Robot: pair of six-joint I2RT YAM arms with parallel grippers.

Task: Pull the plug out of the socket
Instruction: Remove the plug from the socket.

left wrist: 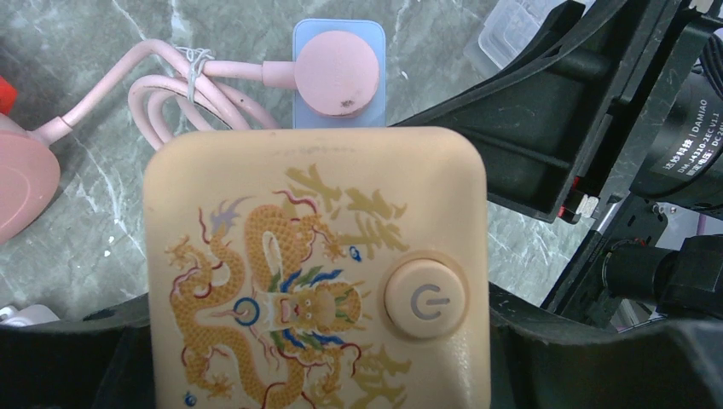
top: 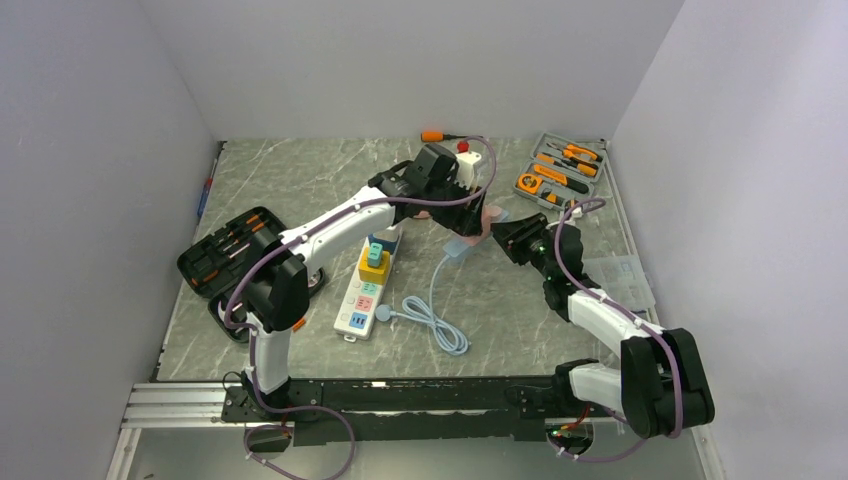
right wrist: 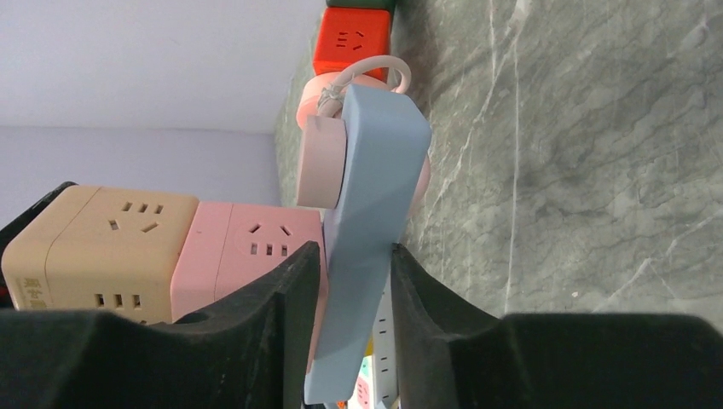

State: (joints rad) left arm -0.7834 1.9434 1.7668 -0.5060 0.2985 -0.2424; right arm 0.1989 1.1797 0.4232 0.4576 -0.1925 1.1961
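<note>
Left gripper clamps beige cube socket; right gripper pinches blue socket, pink plug seated in it.

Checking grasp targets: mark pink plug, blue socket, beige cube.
pink plug (left wrist: 339,72): left wrist view, round face.
blue socket (right wrist: 372,196): right wrist view, side wall.
beige cube (left wrist: 315,264): left wrist view, printed face.

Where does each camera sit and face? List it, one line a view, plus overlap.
Top external: above and behind the robot, looking down on the table; left arm and right arm show.
Left wrist: on that wrist, facing the beige cube socket in the left claw.
Right wrist: on that wrist, facing the blue power strip in the right claw.
Both wrist views share the pink plug.
</note>
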